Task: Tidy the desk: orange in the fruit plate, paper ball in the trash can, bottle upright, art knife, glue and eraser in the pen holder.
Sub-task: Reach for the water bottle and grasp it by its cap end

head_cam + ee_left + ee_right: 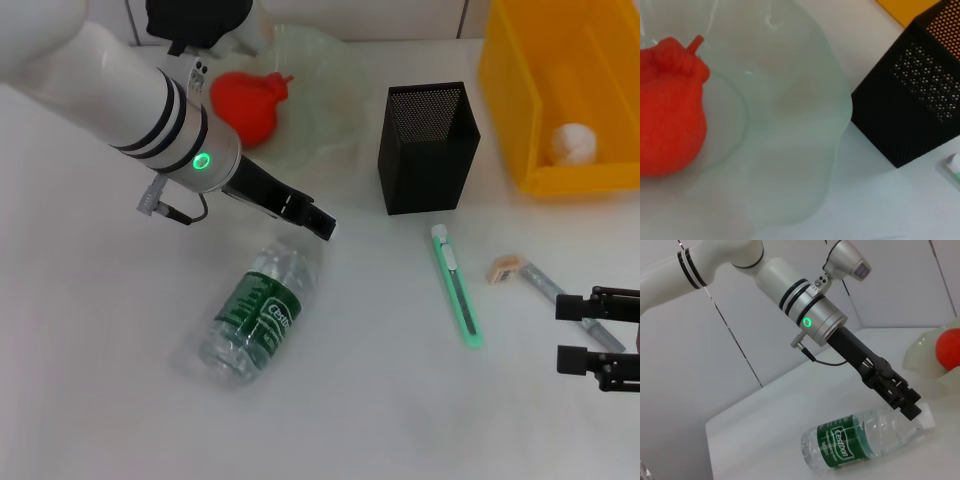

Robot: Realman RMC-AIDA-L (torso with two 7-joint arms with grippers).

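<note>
A clear bottle (262,310) with a green label lies on its side on the white desk; it also shows in the right wrist view (860,442). My left gripper (318,224) hangs just over its neck end (907,402). The orange (248,105) rests in the glass fruit plate (325,95). The paper ball (573,143) lies in the yellow bin (520,110). A green art knife (458,285), a small eraser (505,268) and a grey glue stick (545,288) lie right of centre. My right gripper (600,334) stands open at the right edge, over the glue's near end.
The black mesh pen holder (428,148) stands behind the art knife, next to the fruit plate (805,150). The left arm's white forearm (120,85) crosses the back left of the desk.
</note>
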